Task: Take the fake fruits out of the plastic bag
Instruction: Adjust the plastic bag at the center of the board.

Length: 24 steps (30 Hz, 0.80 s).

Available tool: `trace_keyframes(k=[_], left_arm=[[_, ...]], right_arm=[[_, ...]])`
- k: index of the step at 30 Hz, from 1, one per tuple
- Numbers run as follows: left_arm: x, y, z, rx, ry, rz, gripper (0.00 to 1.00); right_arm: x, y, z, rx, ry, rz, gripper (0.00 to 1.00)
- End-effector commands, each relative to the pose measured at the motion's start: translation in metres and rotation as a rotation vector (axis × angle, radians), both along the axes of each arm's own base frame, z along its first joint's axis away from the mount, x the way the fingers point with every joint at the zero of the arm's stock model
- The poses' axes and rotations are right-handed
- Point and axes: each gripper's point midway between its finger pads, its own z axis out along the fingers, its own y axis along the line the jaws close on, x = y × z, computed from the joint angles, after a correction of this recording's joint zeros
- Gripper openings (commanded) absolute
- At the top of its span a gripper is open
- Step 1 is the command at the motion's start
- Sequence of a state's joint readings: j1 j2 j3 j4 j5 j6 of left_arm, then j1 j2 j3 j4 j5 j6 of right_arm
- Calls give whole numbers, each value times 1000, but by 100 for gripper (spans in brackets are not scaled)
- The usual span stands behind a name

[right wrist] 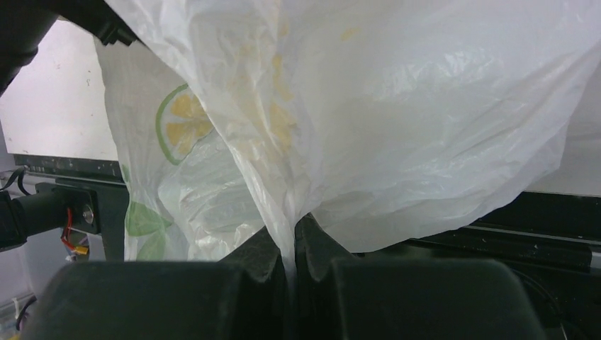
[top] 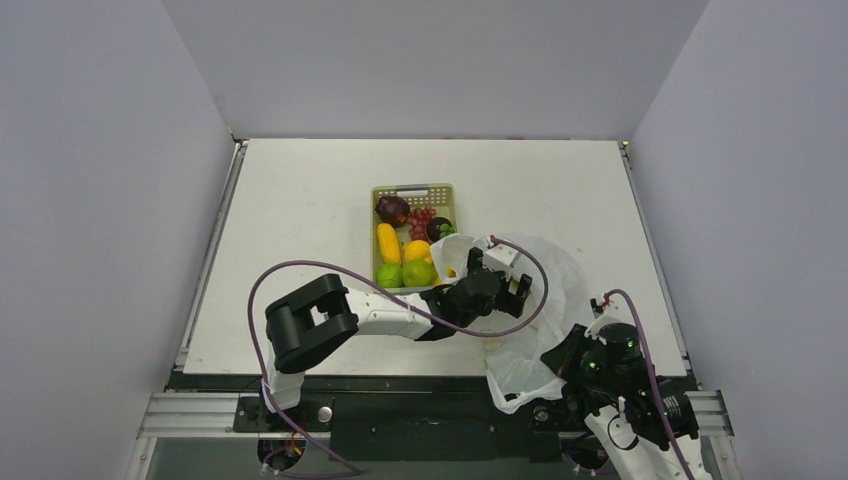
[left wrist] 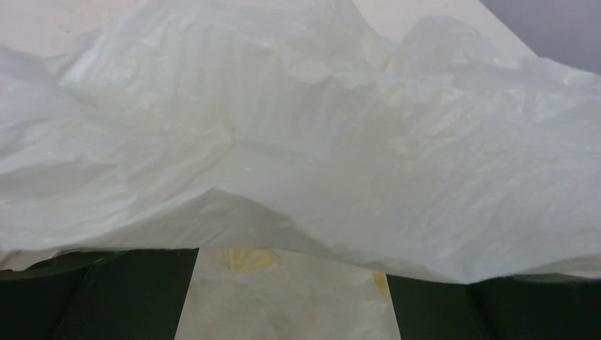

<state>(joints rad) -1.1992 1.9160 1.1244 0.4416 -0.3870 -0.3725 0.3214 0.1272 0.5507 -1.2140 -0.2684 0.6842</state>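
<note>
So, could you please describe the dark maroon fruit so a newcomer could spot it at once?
On the white table, find the yellow-green slotted basket beside the white plastic bag. The maroon fruit lies in the basket's far left corner. It is the only maroon piece, rounder and darker than the red grapes beside it and the long yellow fruit in front.

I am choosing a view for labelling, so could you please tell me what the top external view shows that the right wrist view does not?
Only the top external view shows the basket holding the fake fruits, and the whole left arm reaching over the plastic bag. Only the right wrist view shows the right hand pinched shut on a fold of it, and its lemon print. Both show the bag.
</note>
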Motion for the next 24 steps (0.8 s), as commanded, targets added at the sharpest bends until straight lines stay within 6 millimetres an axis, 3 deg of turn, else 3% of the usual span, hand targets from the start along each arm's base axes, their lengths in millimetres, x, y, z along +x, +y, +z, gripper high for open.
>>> trace_keyframes(k=[1,4,7,8,9,15,19,24], left_arm=[[26,-13,42,-143,-90,92,89],[28,-16,43,-159,-99,91,90],[22,-16,53,-183,-92,61,91],[18,-14,52,-184,-85,48,91],[12,-15,62,-214,-82,17,92],[-17,-13,77,-266,2,-122,95],[-23,-13,80,-313,69,-180,95],[-23,-17,78,-333,133,-221,95]], right_arm=[[5,0,19,2,-45,5,0],[10,1,29,5,-63,1,0],[16,-23,38,-86,-29,-136,30],[19,-34,40,-133,-20,-195,35],[17,-40,47,-155,16,-235,46],[31,-63,100,-292,-33,-280,78],[54,-62,114,-402,-58,-164,82],[96,-21,122,-384,-190,121,83]])
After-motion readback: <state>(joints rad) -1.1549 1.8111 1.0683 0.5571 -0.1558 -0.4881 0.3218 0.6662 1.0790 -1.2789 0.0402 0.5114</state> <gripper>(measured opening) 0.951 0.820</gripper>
